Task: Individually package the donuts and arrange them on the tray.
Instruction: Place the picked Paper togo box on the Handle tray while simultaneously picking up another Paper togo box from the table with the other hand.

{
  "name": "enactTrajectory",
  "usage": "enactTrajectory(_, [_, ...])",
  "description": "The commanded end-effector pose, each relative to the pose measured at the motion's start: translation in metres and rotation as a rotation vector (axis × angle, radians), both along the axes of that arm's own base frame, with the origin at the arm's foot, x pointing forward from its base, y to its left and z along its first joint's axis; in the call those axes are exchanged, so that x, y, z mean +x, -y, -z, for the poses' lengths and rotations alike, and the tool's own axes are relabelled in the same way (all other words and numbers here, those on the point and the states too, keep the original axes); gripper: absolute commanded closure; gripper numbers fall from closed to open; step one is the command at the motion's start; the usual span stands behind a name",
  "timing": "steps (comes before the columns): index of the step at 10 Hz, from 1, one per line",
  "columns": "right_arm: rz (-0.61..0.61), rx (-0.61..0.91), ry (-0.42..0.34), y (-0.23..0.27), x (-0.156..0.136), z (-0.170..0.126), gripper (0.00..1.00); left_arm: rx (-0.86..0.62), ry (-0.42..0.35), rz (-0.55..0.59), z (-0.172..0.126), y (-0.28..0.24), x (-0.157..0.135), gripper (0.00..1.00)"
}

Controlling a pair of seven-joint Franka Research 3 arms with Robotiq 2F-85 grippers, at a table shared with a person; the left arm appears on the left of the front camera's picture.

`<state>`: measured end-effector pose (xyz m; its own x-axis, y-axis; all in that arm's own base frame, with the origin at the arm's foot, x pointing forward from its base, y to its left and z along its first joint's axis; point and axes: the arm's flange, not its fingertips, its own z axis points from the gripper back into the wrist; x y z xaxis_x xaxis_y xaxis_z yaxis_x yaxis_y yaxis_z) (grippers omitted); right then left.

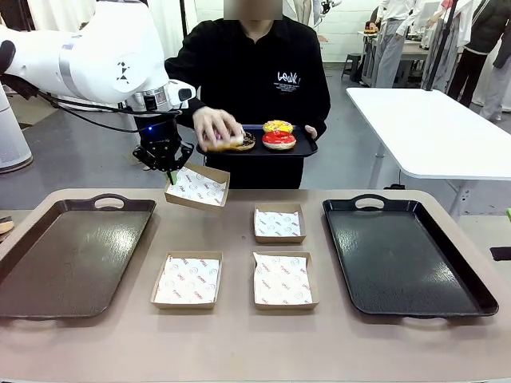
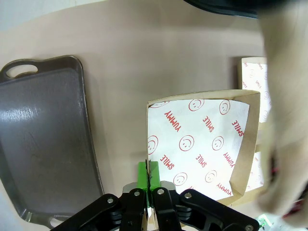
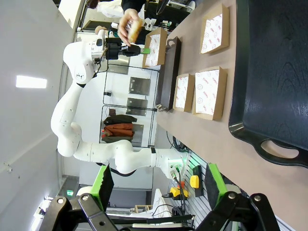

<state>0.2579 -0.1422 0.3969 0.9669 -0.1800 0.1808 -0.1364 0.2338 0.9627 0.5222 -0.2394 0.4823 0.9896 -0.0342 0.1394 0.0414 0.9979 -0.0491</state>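
Observation:
My left gripper (image 1: 170, 169) is shut on the edge of a paper-lined cardboard box (image 1: 196, 186) and holds it tilted above the table's far side. In the left wrist view the green pads (image 2: 142, 174) pinch the rim of that box (image 2: 202, 149). Across the table the person holds a small black tray (image 1: 307, 148) carrying a yellow donut (image 1: 278, 127), a red donut (image 1: 279, 140) and a dark donut (image 1: 247, 142). The person's hand (image 1: 214, 126) grips another donut (image 1: 229, 142) beside the held box. My right gripper (image 3: 161, 192) is open and empty.
Three more lined boxes (image 1: 279, 223) (image 1: 188, 280) (image 1: 284, 279) lie mid-table. A large dark tray (image 1: 68, 255) sits at the left and a black one (image 1: 407, 255) at the right. The person's blurred hand (image 2: 284, 120) hangs close beside the held box.

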Motion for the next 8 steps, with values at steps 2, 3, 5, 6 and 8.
enactTrajectory(2, [0.001, 0.018, 0.014, -0.0001, 0.0019, -0.0001, 0.0, 0.0, 0.001, 0.0, -0.0003, -0.0006, 0.0001, 1.0])
enactTrajectory(3, [0.001, 0.018, 0.014, -0.0001, 0.0019, -0.0001, 0.0, 0.0, 0.001, 0.0, -0.0003, -0.0006, 0.0001, 1.0])
enactTrajectory(5, [0.001, 0.018, 0.014, -0.0001, 0.0019, -0.0001, 0.0, 0.0, 0.001, 0.0, -0.0003, -0.0006, 0.0001, 1.0])
enactTrajectory(6, [0.001, 0.018, 0.014, -0.0001, 0.0019, -0.0001, 0.0, 0.0, 0.001, 0.0, -0.0003, -0.0006, 0.0001, 1.0])
enactTrajectory(8, [0.001, 0.018, 0.014, -0.0001, 0.0019, -0.0001, 0.0, 0.0, 0.001, 0.0, -0.0003, -0.0006, 0.0001, 1.0])
